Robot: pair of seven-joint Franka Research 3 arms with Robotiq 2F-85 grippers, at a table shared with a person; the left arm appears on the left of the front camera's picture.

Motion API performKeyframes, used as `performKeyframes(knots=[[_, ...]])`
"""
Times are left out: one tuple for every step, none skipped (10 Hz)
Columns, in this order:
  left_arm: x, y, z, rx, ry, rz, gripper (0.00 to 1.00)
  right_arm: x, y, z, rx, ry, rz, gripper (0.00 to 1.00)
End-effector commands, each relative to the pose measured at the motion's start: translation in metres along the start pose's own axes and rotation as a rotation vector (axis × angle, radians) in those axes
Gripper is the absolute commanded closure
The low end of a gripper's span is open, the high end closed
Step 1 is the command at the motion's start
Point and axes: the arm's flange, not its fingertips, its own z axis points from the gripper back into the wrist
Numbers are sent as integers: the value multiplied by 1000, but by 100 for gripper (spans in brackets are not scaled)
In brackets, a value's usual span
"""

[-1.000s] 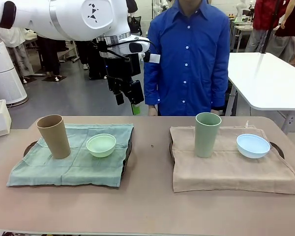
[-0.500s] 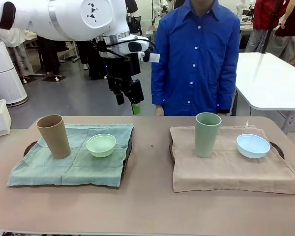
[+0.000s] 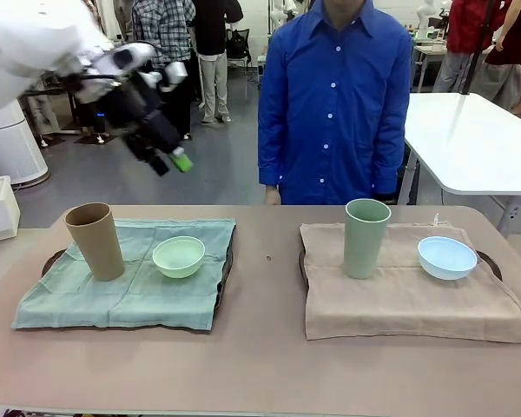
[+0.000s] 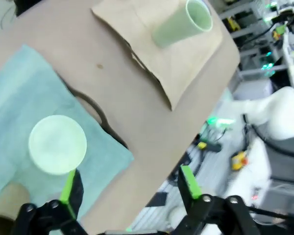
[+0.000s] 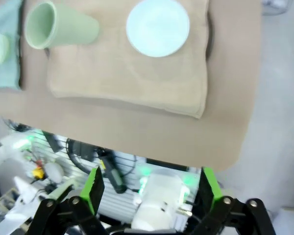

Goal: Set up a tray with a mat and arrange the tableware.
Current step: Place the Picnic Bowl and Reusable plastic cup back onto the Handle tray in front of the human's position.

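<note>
left gripper (image 3: pixel 175 159): fingers spread, holding nothing; hangs above the near left of the table, over the green mat.
right gripper (image 5: pixel 149 188): fingers spread, empty; high above the near right edge of the table.
green mat (image 3: pixel 126 274): soft cloth, below the left gripper, draped over a dark tray (image 3: pixel 228 261) whose rim peeks out; likely limp, would bunch if dragged.
tan cup (image 3: pixel 95 241): tall, no handle, upright on the green mat, below and left of the left gripper; probably light plastic, tippy; best pinched across the rim or upper wall.
mint bowl (image 3: pixel 178 256): small, shallow, just right of the tan cup, almost under the left gripper; smooth, likely slippery; take by the rim.
tan mat (image 5: pixel 122 73): soft cloth below the right gripper.
sage cup (image 5: pixel 59 29): upright on the tan mat, to its left part; light, take by the rim.
blue bowl (image 5: pixel 158 27): pale, glossy, right of the sage cup; grip the rim.
person (image 3: pixel 334 95): stands beyond the far edge, blue shirt.
</note>
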Motion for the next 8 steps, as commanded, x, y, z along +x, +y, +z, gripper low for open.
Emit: performKeyframes(knots=[[-57,8,30,-69,-142,179,0,1,-26,30,256,-15,-69,0],[-84,18,50,-84,-193,292,0,-2,-41,41,356,-51,-113,0],[-112,28,67,-95,-274,362,0,-4,-54,50,482,-58,-145,0],[-137,38,82,-119,-345,399,0,-8,-66,55,616,-56,-163,0],[-156,47,92,-167,-420,390,0,-14,-79,56,717,-62,-82,0],[-173,52,100,-230,-502,364,0,-21,-87,50,782,-63,-24,0],[-189,60,105,-284,-570,354,0,-25,-94,44,847,-52,42,0],[-200,68,108,-352,-627,354,0,-28,-97,39,881,-11,52,0]])
